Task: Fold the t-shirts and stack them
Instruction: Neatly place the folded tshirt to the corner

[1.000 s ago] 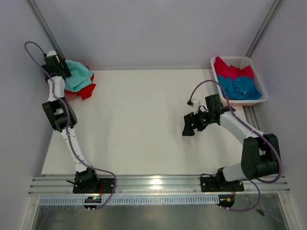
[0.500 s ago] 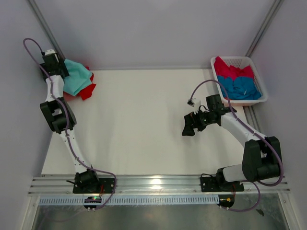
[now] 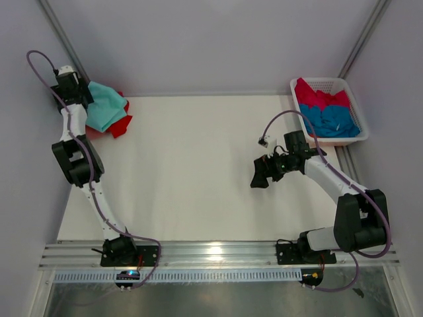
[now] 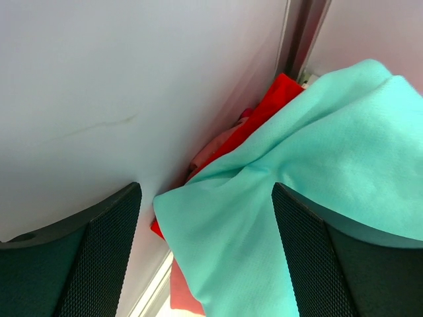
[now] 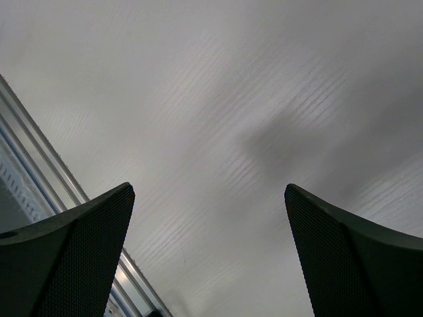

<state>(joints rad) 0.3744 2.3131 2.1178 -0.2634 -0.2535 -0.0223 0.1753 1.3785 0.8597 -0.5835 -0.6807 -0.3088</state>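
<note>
A mint-teal t-shirt (image 3: 106, 105) lies bunched on a bright red t-shirt (image 3: 119, 125) at the table's far left corner, against the wall. My left gripper (image 3: 87, 99) is at the teal shirt's left edge. In the left wrist view it (image 4: 206, 198) is open, with the teal cloth (image 4: 291, 185) spread between the fingers and the red cloth (image 4: 264, 109) under it. A crimson-pink t-shirt (image 3: 318, 96) and a blue t-shirt (image 3: 334, 121) lie in the white basket (image 3: 353, 100). My right gripper (image 3: 260, 173) is open and empty over bare table (image 5: 209, 191).
The white table (image 3: 192, 165) spans the middle. The left wall (image 4: 99, 79) sits right beside the left gripper. An aluminium rail (image 3: 218, 254) runs along the near edge and also shows in the right wrist view (image 5: 39, 139).
My left wrist has shifted slightly left and back toward the wall corner. The shirts have barely moved. The right arm has not moved.
</note>
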